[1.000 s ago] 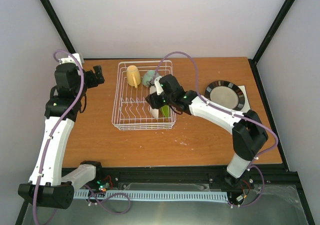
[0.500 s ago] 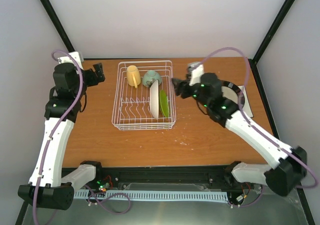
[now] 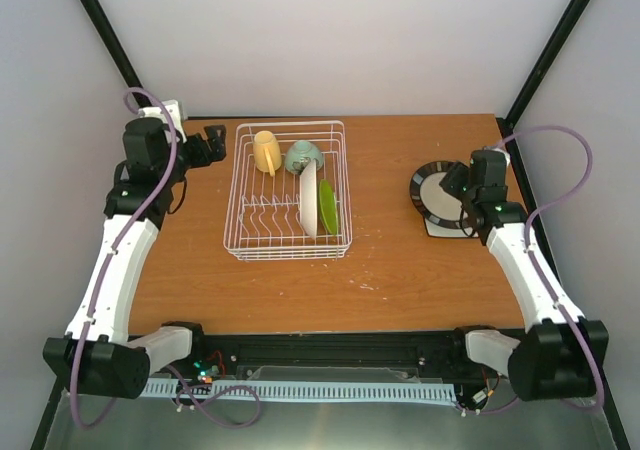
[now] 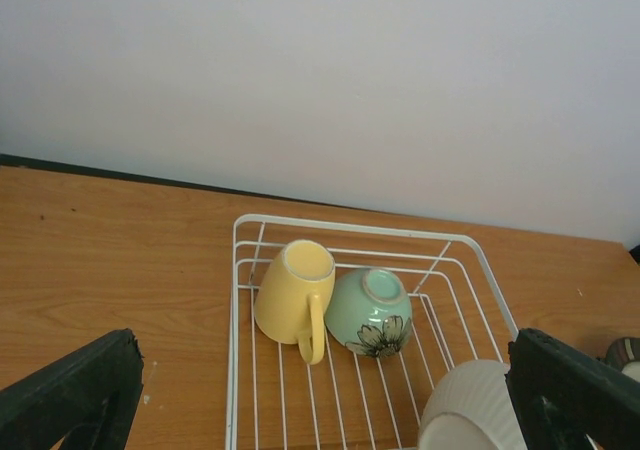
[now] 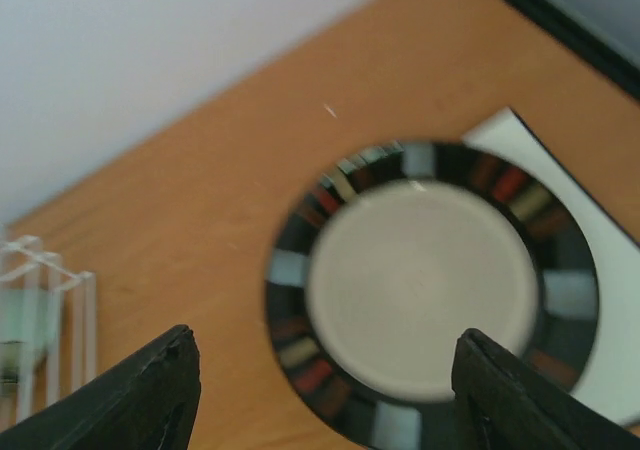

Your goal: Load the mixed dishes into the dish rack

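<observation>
robotics lab test cell: white panel walls (image 3: pixel 350 40), black frame posts (image 3: pixel 555 45), wooden table (image 3: pixel 400 270), exposed wiring (image 3: pixel 210 375) at front rail (image 3: pixel 340 348).

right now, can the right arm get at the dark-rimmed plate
Probably yes. The right gripper hangs open over the dark-rimmed cream plate, with nothing between them. The plate lies flat on the square white plate, so catching its rim could be awkward.
</observation>
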### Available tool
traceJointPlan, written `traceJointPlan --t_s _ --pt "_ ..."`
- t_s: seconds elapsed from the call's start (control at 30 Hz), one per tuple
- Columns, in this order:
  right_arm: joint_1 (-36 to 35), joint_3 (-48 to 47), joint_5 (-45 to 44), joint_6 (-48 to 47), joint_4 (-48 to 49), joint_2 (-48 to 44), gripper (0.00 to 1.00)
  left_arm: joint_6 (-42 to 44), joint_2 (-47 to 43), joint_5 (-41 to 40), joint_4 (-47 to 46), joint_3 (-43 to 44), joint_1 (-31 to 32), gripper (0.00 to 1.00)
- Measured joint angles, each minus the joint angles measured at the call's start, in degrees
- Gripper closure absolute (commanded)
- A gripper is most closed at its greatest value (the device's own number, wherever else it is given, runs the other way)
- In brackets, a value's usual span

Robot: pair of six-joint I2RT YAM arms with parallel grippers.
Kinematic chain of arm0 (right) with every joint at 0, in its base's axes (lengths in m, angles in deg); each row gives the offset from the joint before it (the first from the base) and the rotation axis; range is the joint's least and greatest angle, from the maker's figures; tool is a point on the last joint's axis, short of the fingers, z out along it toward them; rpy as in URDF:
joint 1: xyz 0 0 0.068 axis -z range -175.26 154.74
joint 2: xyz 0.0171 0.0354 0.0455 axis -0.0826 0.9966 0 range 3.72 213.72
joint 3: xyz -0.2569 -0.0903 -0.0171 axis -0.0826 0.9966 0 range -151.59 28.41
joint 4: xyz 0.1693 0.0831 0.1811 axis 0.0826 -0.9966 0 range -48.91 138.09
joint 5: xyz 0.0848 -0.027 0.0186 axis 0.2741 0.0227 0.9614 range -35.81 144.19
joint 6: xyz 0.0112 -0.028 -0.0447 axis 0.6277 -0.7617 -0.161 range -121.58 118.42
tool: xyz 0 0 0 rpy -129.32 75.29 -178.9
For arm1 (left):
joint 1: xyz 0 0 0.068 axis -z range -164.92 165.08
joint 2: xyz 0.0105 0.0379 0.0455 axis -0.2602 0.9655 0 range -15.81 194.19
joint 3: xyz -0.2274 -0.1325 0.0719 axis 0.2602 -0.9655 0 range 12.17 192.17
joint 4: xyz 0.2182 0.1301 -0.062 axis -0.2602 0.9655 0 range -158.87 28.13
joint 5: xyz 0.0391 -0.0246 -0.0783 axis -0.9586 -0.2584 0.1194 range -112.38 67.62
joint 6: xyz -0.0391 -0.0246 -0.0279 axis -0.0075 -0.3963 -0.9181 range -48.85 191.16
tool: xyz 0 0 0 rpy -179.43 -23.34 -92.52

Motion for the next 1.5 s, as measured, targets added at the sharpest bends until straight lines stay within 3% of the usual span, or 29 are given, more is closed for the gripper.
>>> traceJointPlan --t_s 0.3,0.77,1.5 --pt "12.8 6.4 12.6 5.8 -3.3 6.7 0.34 0.3 2.8 2.1 -0.2 -0.1 0.0 0.00" --pt "27.5 13.9 29.6 8.9 3.6 10.7 0.36 1.3 5.1 2.8 -0.2 -0.4 0.0 0.00" --pt "30.8 18.4 35.8 13.0 19.3 22.0 0.43 1.9 5.1 2.3 -0.2 -1.1 0.0 0.00"
